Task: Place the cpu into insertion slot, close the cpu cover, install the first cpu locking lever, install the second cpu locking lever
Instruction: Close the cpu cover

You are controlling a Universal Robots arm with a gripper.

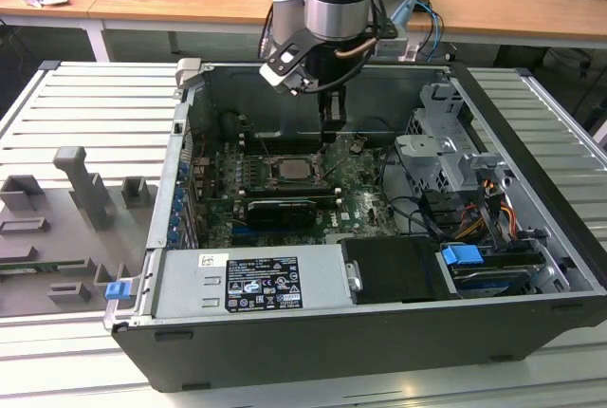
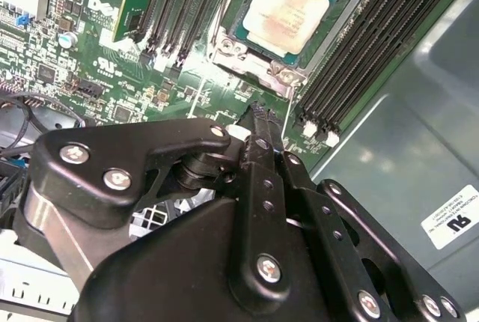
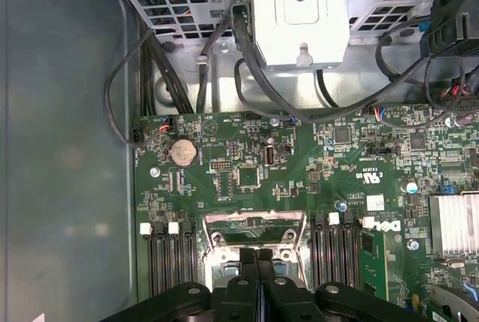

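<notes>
**rigwatcher:** ok so where's the cpu (image 2: 288,9) at right now?

**benchrat:** It's sitting in the insertion slot (image 1: 318,173), pale metal top facing up, on the green motherboard (image 3: 314,150) inside the open computer case (image 1: 531,237). In the second wrist view the cpu cover (image 2: 254,56) looks laid down flat, with its silver frame hugging the chip's edges.

**rigwatcher:** and the tool?

**benchrat:** The tool (image 2: 258,112) has its 2 black fingers pressed together, gripping nothing. It hangs low inside the case with the tips just beside the slot's edge. No idea whether they touch the board. In the exterior view it's on the far side of the slot, toward the case's far wall.

**rigwatcher:** what else is around it?

**benchrat:** Long black memory slots (image 2: 187,7) run along 2 opposite sides of the slot. In the exterior view a black graphics card (image 1: 280,209) lies on the near side, then a silver power supply (image 1: 251,280) with a label. A drive cage (image 1: 446,157) and a bundle of cables (image 1: 474,218) sit toward the exterior view's right. There's a coin battery (image 3: 183,151) on the board, well apart from the slot. The case lies on its side on a ribbed metal table (image 1: 76,104). Grey plastic fixtures (image 1: 85,190) stand at the exterior view's left, and a small blue clip (image 1: 117,288) is near the case's corner.
</notes>
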